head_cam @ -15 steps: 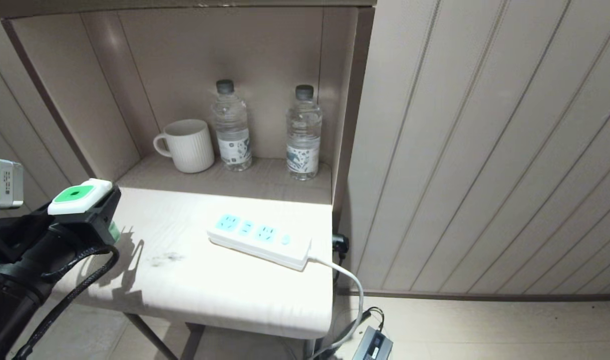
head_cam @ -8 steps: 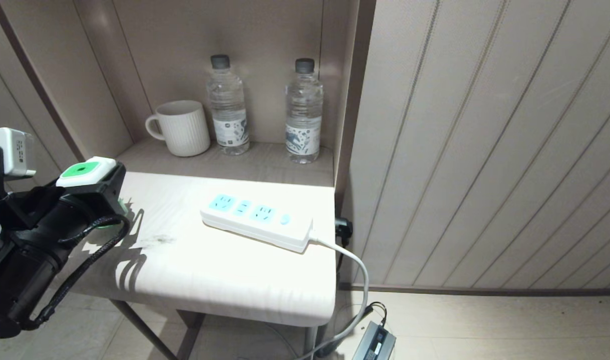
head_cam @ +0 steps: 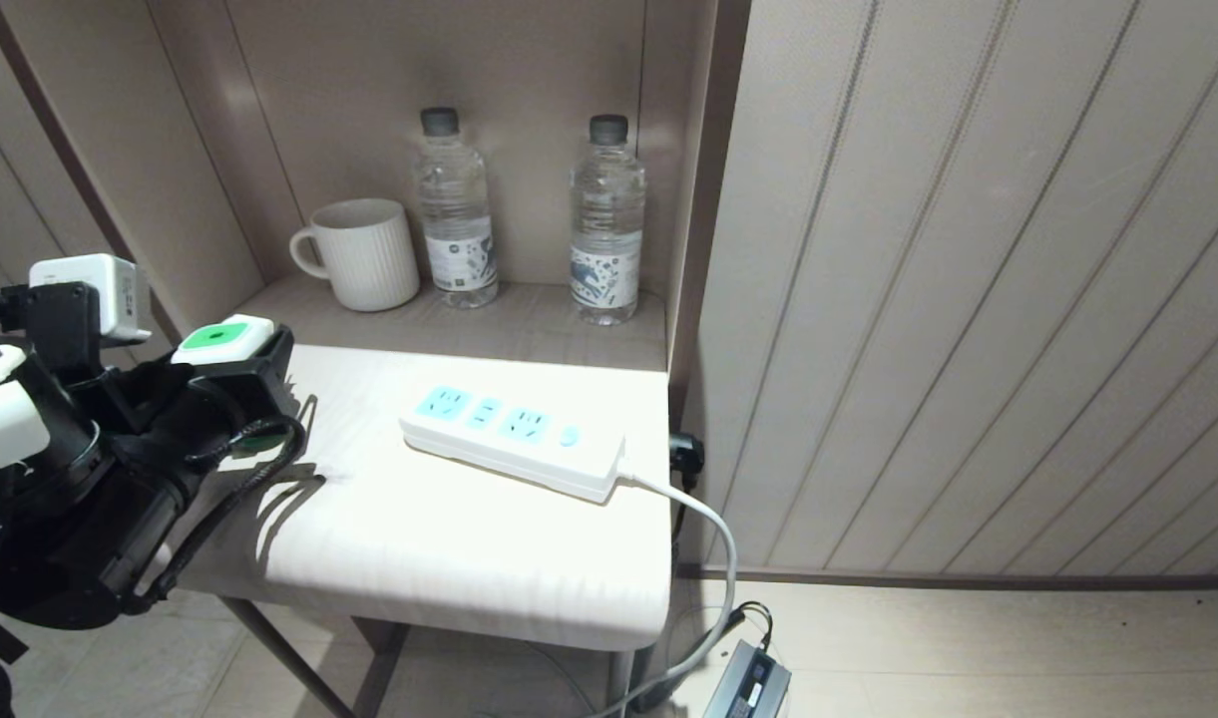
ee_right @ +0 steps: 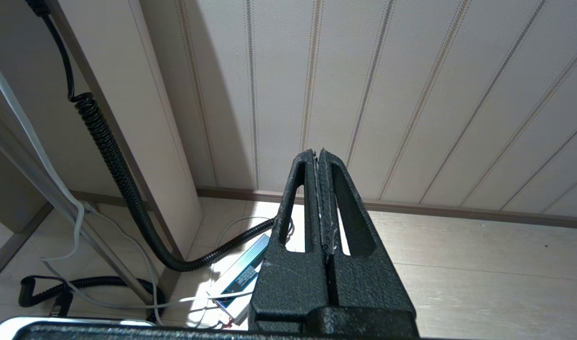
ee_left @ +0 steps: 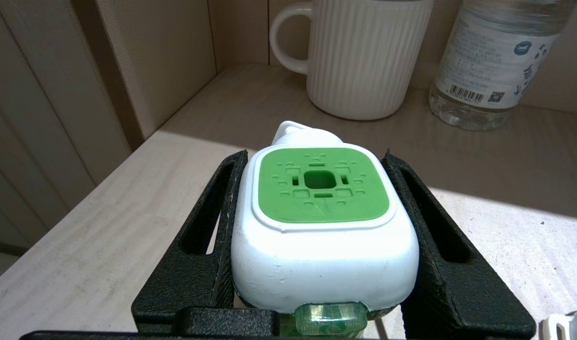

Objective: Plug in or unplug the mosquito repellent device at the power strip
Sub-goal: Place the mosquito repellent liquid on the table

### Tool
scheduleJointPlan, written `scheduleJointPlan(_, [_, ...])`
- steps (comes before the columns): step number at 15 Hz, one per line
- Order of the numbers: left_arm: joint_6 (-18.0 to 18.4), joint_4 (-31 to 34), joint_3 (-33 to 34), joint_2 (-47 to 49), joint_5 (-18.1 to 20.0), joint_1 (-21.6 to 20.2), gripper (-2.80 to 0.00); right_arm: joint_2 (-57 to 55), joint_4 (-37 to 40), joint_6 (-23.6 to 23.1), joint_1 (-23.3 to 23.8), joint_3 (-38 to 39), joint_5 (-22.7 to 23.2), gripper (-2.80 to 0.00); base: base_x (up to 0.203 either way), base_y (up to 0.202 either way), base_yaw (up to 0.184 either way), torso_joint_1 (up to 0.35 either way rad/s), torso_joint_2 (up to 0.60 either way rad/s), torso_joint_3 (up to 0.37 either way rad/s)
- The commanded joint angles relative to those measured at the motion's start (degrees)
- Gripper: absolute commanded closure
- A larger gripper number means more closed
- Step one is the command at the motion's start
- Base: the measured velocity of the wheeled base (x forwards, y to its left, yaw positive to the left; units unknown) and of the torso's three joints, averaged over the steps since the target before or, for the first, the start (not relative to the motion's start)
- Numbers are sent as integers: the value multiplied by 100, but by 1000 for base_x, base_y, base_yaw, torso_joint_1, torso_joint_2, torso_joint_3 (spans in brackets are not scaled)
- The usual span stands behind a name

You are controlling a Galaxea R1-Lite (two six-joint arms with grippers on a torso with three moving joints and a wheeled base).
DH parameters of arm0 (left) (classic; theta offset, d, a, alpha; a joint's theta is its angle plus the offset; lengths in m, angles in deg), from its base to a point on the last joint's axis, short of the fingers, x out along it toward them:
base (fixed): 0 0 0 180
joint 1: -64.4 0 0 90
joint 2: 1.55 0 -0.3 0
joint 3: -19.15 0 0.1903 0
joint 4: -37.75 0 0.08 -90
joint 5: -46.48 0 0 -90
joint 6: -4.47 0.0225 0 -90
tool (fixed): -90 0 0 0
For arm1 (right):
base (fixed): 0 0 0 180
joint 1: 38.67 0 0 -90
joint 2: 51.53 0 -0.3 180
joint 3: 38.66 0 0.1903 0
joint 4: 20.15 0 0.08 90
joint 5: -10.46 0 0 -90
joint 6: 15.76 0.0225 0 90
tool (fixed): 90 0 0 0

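Now the left gripper (head_cam: 231,371) carries the mosquito repellent device (head_cam: 223,339) over the left edge of the surface (head_cam: 449,538).

Largest first: the pale surface bears the power strip (head_cam: 514,442) toward its right edge, well apart from the device, its sockets bare and its white cord (head_cam: 713,558) dropping off the right edge. At the back edge stand a ribbed mug (head_cam: 361,254) and two water bottles (head_cam: 456,209). The left wrist view shows the grip closest: black fingers (ee_left: 208,236) clamped on both sides of the device's white body, green face up, a bit of green bottle beneath. Only the right wrist view shows the right gripper (ee_right: 318,163), fingers pressed together, low by the floor (ee_right: 482,274) and a coiled black cable (ee_right: 108,156).
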Motion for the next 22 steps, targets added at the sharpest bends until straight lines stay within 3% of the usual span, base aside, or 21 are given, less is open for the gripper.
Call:
scheduleJointPlan(1, [-4,-121,-14,148,-26,-2,0,-11,0,-2,-2,0,-1,0,0,0,0,0,0,0])
scheduleJointPlan(9, [2,-436,60,378,-123,-8,0,-11,0,-2,-2,0,-1,0,0,0,0,0,0,0])
scheduleJointPlan(10, [2,-436,62,377,-125,-8,-280,-11,0,-2,-2,0,-1,0,0,0,0,0,0,0])
scheduleJointPlan(22, [198,-176,-61,-512,-152,-4,-280,-11,0,-2,-2,0,8,0,0,0,0,0,0,0])
